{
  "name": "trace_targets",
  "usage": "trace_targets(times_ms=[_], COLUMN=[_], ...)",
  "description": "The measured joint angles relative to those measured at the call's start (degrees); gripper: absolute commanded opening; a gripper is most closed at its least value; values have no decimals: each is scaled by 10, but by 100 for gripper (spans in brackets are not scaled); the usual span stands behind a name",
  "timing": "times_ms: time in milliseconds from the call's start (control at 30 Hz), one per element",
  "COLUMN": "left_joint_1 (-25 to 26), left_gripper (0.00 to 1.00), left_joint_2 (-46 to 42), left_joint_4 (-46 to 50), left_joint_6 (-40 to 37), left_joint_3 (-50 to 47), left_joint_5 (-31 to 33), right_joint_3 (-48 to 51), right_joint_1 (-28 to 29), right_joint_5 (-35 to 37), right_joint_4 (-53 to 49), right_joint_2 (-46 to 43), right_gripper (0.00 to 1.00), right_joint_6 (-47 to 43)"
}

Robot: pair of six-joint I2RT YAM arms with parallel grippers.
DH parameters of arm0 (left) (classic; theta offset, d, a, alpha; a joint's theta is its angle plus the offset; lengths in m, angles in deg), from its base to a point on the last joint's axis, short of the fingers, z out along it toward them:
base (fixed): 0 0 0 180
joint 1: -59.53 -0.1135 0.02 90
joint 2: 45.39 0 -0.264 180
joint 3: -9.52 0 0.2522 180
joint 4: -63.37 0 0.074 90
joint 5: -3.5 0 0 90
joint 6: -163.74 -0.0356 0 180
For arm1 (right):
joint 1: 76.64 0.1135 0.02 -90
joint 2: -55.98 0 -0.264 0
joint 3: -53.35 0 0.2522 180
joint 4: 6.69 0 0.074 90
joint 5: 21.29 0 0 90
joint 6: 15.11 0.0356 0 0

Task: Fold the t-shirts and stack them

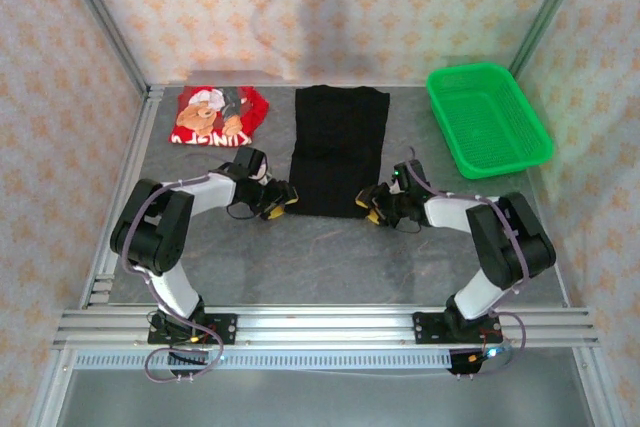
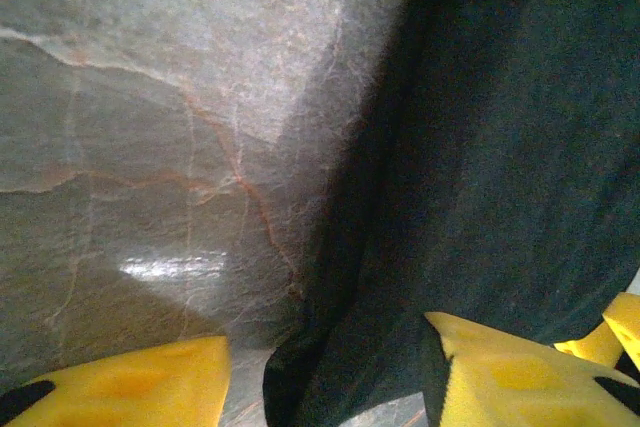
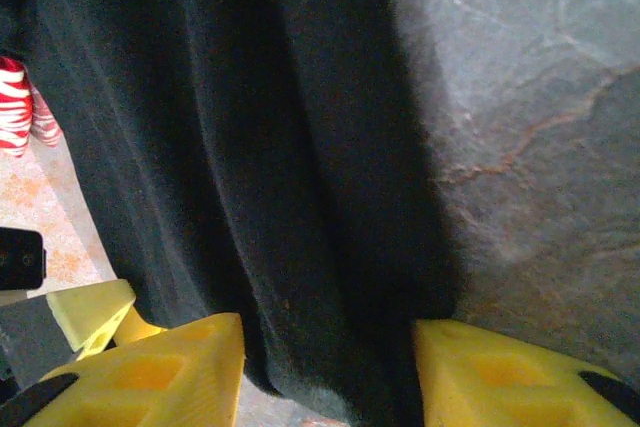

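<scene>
I count two shirts on the desk [image 1: 300,257]. The black shirt [image 1: 340,147] lies in the middle as one long, narrow strip running from the far side toward the arms, flat on the surface. The red shirt [image 1: 222,114] sits at the far left, folded small with its cartoon print facing up. It is near the black one but not touching it, so the two lie side by side, not stacked.

Both of my arms reach in to the near end of the black shirt, one at each corner. The left pincer [image 1: 283,199] is at the near left corner. In the left wrist view its two yellow fingers [image 2: 130,382] are spread wide, and the corner of the cloth lies in the gap between them. I cannot tell whether either finger touches it. The right pincer [image 1: 372,202] is at the near right corner, likewise spread. In the right wrist view the shirt's edge runs down between its two fingers, with bare grey desk to the right.

One green mesh basket [image 1: 488,117] stands at the far right, well apart from both shirts.
</scene>
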Motion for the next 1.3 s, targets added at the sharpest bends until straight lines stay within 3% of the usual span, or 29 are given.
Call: trace_targets(times_ms=[67, 133, 267, 333, 667, 1067, 1300], left_joint_1=[0, 1, 17, 28, 25, 49, 72], left_gripper=[47, 39, 10, 1, 0, 0, 0], left_joint_2=[7, 14, 41, 53, 14, -52, -150], left_joint_4=[13, 30, 40, 33, 36, 22, 33], left_joint_6=[5, 9, 10, 8, -23, -17, 1], left_joint_3=[10, 23, 54, 66, 44, -43, -99], left_joint_5=[0, 3, 18, 27, 63, 54, 57], right_joint_3=[-3, -5, -7, -9, -3, 86, 135], right_joint_1=[1, 1, 2, 2, 2, 10, 42], right_joint_5=[1, 3, 13, 17, 45, 34, 38], right_joint_4=[1, 2, -2, -7, -118, -150, -201], right_joint_2=[6, 10, 15, 14, -80, -182, -293], right_gripper=[37, 27, 6, 0, 0, 0, 0], right_joint_6=[2, 6, 7, 8, -32, -27, 14])
